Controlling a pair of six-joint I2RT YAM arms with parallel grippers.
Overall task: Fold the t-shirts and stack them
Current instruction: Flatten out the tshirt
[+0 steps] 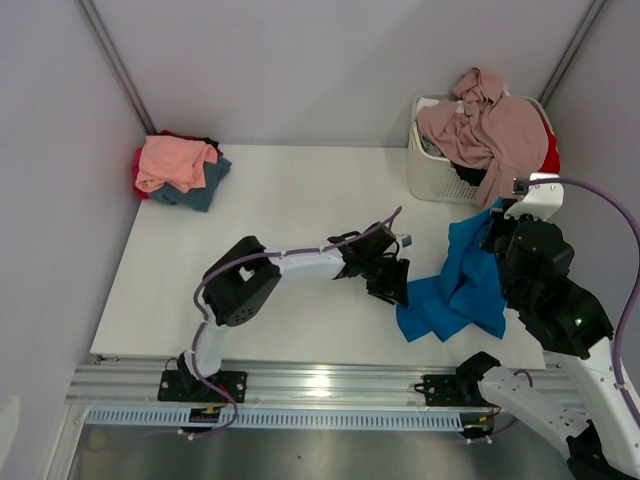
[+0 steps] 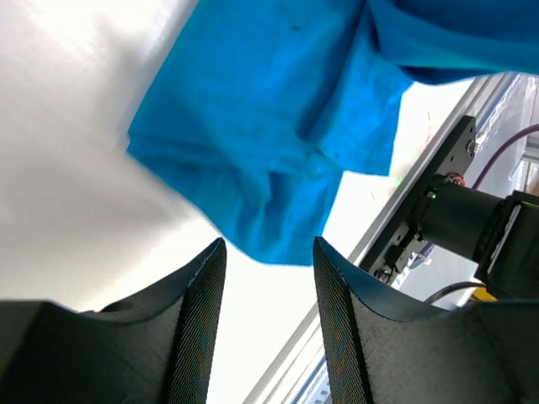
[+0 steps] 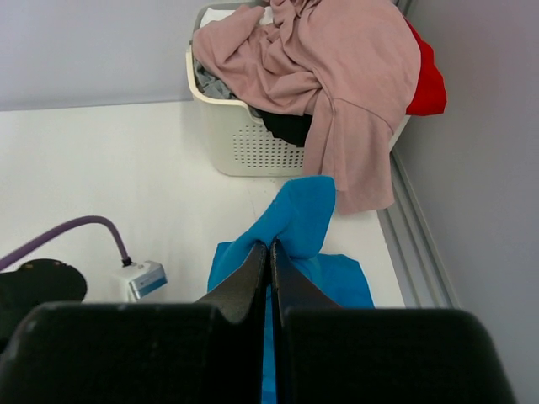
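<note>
We pinch the blue shirt [image 1: 462, 280] tight in our right gripper [image 3: 270, 247], lifted off the table [image 1: 290, 200]; our left gripper [image 2: 269, 244] gapes empty beside its left edge.

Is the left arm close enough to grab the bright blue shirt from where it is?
Probably yes. The left arm holds its jaws apart right by the loose lower corner of the bright blue shirt, with nothing between them but bare table. The right arm pinches its upper end.
</note>
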